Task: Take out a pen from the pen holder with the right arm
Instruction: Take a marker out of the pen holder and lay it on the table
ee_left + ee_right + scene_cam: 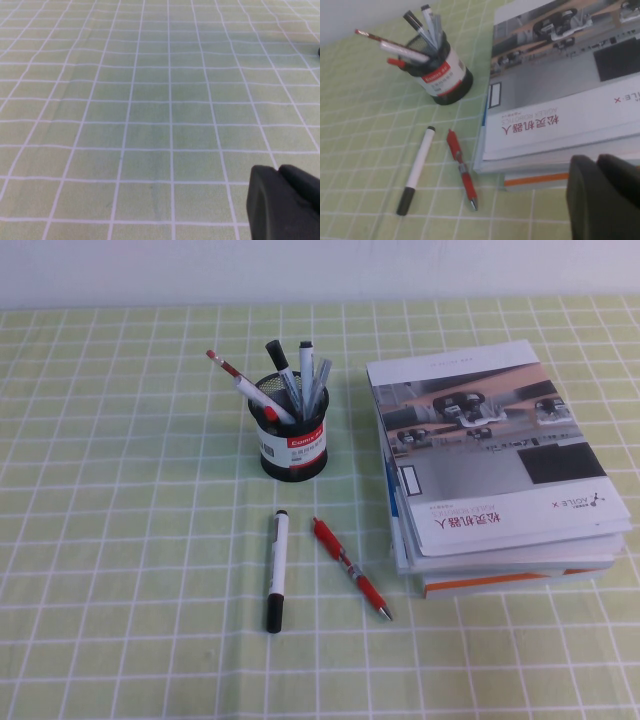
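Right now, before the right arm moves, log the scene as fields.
pen holder: upright, black mesh, several pens inside
white marker: lying on cloth before holder
red pen: lying beside marker, not touching
books: stacked, right of holder
right gripper: shut, empty, near the books' front edge
left gripper: shut, empty, over bare cloth

Pen holder [293,445] stands left of book stack [500,470]; marker [276,570] and ballpoint pen [350,568] lie before holder, marker on left.

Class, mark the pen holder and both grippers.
pen holder [292,448]: high view, its white label.
right gripper [598,163]: right wrist view, between shut jaws, by books [560,90].
left gripper [278,171]: left wrist view, between shut jaws, above tablecloth [150,125].
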### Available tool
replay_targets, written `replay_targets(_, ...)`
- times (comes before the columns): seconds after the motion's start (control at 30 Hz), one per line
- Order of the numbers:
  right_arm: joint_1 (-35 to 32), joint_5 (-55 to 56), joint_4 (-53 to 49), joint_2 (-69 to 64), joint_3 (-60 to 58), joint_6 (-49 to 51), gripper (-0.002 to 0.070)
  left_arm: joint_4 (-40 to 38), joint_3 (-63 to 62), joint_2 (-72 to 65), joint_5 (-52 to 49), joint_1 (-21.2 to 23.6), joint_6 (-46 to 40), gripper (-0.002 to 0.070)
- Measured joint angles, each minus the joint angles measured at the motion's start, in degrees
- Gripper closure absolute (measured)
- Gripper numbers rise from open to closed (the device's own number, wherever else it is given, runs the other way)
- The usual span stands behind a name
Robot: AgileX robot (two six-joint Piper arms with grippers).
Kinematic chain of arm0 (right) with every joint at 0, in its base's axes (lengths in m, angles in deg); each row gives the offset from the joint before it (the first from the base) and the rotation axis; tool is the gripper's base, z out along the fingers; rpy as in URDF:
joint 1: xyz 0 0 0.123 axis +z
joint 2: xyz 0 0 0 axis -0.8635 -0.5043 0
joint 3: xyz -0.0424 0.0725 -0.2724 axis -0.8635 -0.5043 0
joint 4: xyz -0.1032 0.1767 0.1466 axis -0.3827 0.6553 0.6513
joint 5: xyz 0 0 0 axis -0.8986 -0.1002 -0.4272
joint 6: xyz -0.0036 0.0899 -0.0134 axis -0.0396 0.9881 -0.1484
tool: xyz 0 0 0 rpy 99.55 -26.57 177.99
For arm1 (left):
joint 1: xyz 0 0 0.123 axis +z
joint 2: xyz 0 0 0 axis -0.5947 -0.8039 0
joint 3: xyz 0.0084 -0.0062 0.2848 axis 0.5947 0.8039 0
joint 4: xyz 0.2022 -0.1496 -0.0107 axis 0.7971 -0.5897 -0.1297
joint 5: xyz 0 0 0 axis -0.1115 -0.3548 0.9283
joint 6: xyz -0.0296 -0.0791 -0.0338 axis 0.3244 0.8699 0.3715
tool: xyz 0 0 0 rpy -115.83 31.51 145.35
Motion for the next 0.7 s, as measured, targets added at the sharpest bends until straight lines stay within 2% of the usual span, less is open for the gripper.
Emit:
replay_targets(0.27, 0.21, 0.4, 1.18, -18.9, 8.48, -9.21, 0.0689, 0.0, 0.0, 0.0, 0.0, 0.0, 0.0, 0.068)
replay_targets(0.33, 2.18, 1.92, 1.18, -23.06, 10.06, -9.89, 0.0689, 0.0, 0.0, 0.0, 0.0, 0.0, 0.0, 0.068)
replay_targets(0.5, 11.58, 7.06, 0.04, -31.37, 15.07, -10.31, 0.0689, 0.0, 0.0, 0.0, 0.0, 0.0, 0.0, 0.068)
replay_targets(0.7, 25.23, 16.06, -9.08, -39.7, 21.35, -10.41, 0.0688, 0.0, 0.0, 0.0, 0.0, 0.0, 0.0, 0.068)
